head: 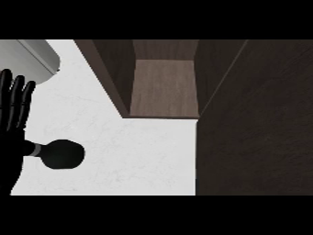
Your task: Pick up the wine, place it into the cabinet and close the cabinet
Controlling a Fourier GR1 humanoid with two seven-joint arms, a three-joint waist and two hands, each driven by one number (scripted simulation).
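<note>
Wine [59, 154] stood on the white counter [138, 151], seen from above as a dark round bottle top with a paler neck band on its left side. Left of the wine, at the view's edge, the left hand [3, 119] rested open, fingers straight and pointing up, its palm side just beside the bottle's neck without curling round it. Up and to the right of the wine, the cabinet [162, 87] stood open, its pale wood inner floor bare. Its dark door [267, 124] swung out well right of the wine. A grey rounded appliance [30, 57] sat above the wine.
</note>
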